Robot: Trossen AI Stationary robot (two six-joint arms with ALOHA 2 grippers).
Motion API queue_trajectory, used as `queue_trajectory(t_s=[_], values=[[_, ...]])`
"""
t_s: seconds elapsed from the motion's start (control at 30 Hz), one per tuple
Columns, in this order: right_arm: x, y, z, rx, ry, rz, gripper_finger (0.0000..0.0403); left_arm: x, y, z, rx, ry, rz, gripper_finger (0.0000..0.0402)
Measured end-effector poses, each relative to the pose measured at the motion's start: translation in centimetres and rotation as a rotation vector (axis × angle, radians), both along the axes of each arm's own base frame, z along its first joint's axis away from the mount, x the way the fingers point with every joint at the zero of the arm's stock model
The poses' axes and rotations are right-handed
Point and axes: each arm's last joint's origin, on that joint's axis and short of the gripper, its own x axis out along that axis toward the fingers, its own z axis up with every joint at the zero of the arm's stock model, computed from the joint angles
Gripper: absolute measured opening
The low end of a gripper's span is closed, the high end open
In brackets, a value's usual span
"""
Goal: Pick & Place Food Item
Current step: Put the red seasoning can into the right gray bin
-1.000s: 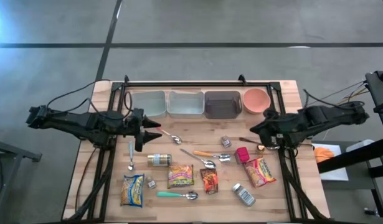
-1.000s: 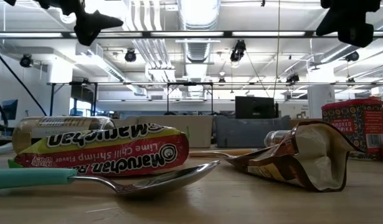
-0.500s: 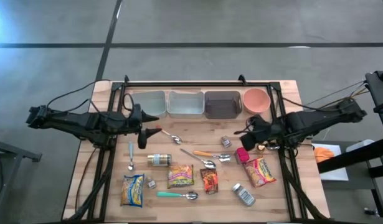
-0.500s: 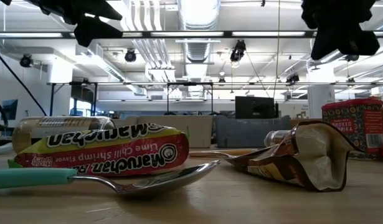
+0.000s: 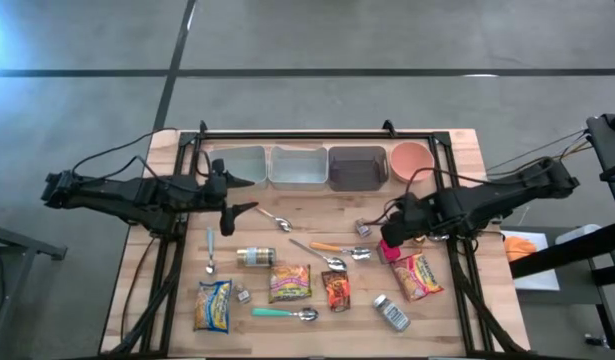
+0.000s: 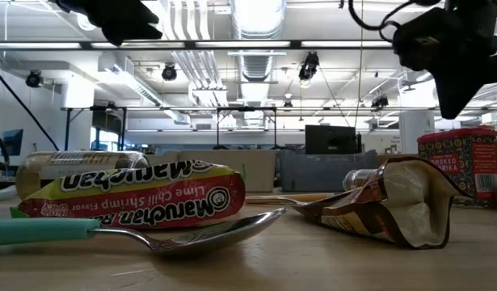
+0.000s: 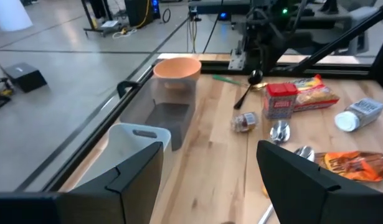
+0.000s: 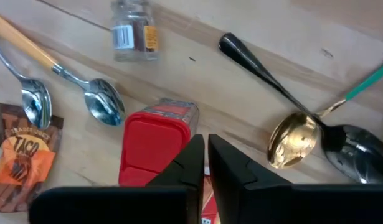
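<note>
The right gripper (image 8: 205,163) hangs just above the red tin (image 5: 389,249), and its fingers (image 8: 188,163) are closed together with nothing between them. In the right wrist view the fingers cover the near end of the tin, so its lower part is hidden. In the low view the right arm is only a dark shape above the tin (image 6: 469,162), and the gripper tip shows plainly there.

The left gripper (image 5: 234,212) is well apart from the tin, over the other side of the worktop (image 5: 457,180), near the clear bin (image 5: 238,166). Its fingers (image 7: 138,171) stand open and hold nothing.

Beside the tin, toward the bins, lies a small spice jar (image 8: 134,30). Two spoons (image 8: 104,99) lie just beside the tin, on the side toward the taco packet (image 8: 21,152), which is cut off at the picture's edge. On the other side of the tin lie a gold spoon (image 8: 294,140) and a black spoon (image 8: 260,71). A noodle packet (image 5: 417,276) lies touching the tin, on the front side.

In the low view a noodle packet (image 6: 143,196) and a teal spoon (image 6: 135,233) fill the front and block most of the worktop behind them.
</note>
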Motion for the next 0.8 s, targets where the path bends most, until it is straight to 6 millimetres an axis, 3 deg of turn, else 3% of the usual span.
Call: queue_trajectory(t_s=[0.13, 0.5, 0.8], values=[[0.1, -0.3, 0.0, 0.016, 0.005, -0.011, 0.0070, -0.1, 0.1, -0.2, -0.015, 0.020, 0.014, 0.0262], [0.2, -1.1, 0.6, 0.044, -0.069, -0.029, 0.0248, 0.0, 0.2, -0.7, -0.050, 0.038, 0.030, 0.0262], [1.3, -0.2, -0.7, 0.114, 0.008, -0.109, 0.0294, 0.0, 0.2, -0.8, -0.088, 0.033, 0.044, 0.0262]])
